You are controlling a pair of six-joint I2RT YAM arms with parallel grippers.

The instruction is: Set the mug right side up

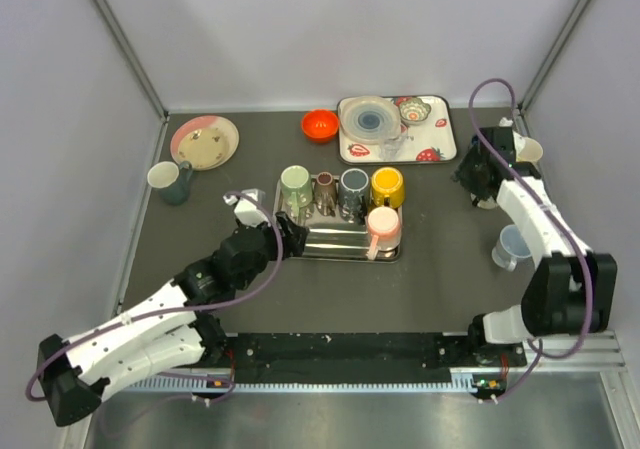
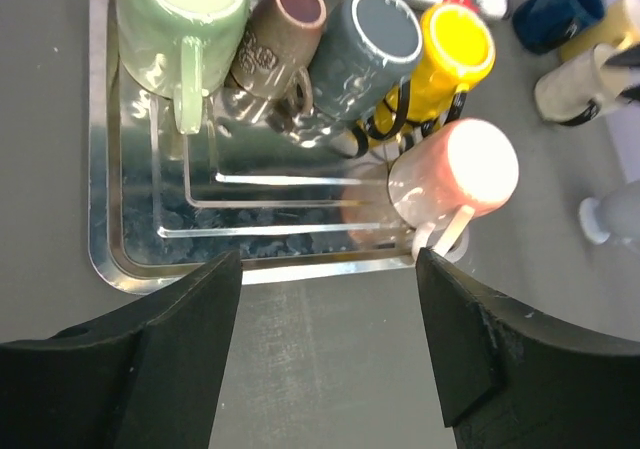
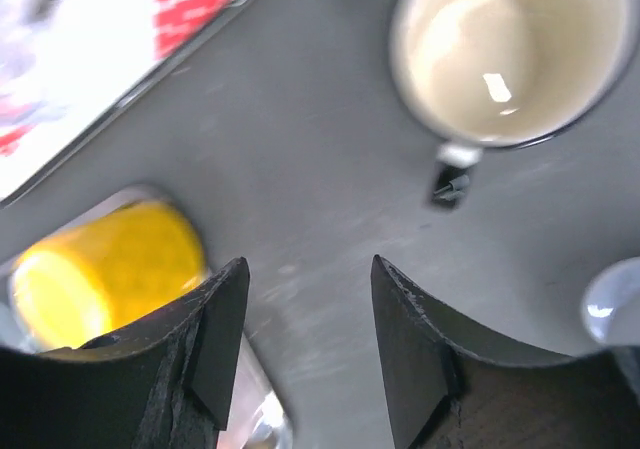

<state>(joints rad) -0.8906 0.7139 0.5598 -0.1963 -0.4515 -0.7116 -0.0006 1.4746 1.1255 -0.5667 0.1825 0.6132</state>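
The cream mug (image 3: 510,54) stands mouth-up on the table (image 3: 300,159) - just beyond the right claw (image 3: 308,274), whose jaws gape empty, clear of it. The left claw (image 2: 328,269) hangs wide open and empty beside the metal tray (image 2: 105,259).

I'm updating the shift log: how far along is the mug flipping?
Done: a cream mug stands mouth up by the open right gripper. In hand: nothing; the open left gripper faces the tray. Left: the pink mug and four others there look bottom-up.
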